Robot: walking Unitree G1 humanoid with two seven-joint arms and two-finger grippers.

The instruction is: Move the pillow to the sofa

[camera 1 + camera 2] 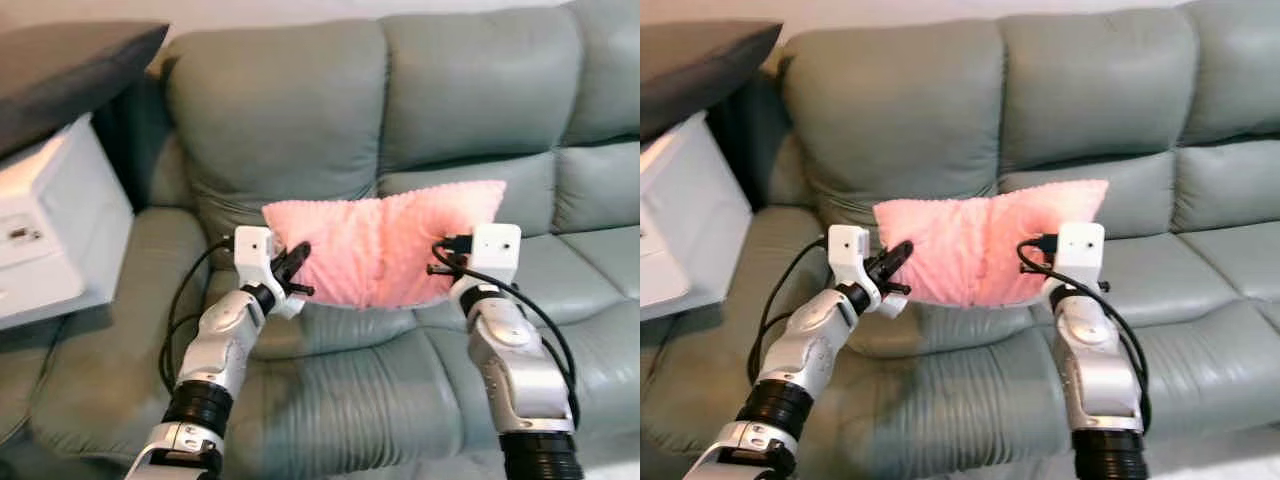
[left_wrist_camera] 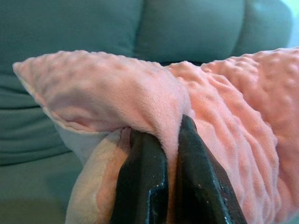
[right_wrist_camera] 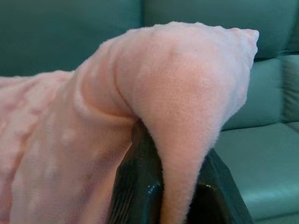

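Both silver arms rise from the bottom of the head views, black cables looping beside each wrist. Left gripper (image 1: pixel 293 262) is closed on the left edge of the pink pillow (image 1: pixel 385 250); the left wrist view shows its two black fingers (image 2: pixel 142 184) nearly together with a fold of the dimpled pink fabric pinched between them. Right gripper (image 3: pixel 175 186) is closed likewise on the pillow's right side: in the right wrist view a thick fold of the fabric passes down between its fingers (image 3: pixel 135 182), which stand somewhat further apart than the left pair. Pillow is held up between the two grippers, stretched across from one to the other and sagging slightly at the middle, its upper right corner standing highest. It hangs in front of the backrest of the grey-green sofa (image 1: pixel 300 110), over the seat cushions; whether its lower edge touches the seat cannot be determined. At the robot's left, beside the sofa arm, stands a white cabinet-like unit (image 1: pixel 45 225) with a dark grey cushion (image 1: pixel 70 70) lying on top of it. No brand, label or legible writing is visible on the pillow, the sofa, the white unit or the robot's arms.
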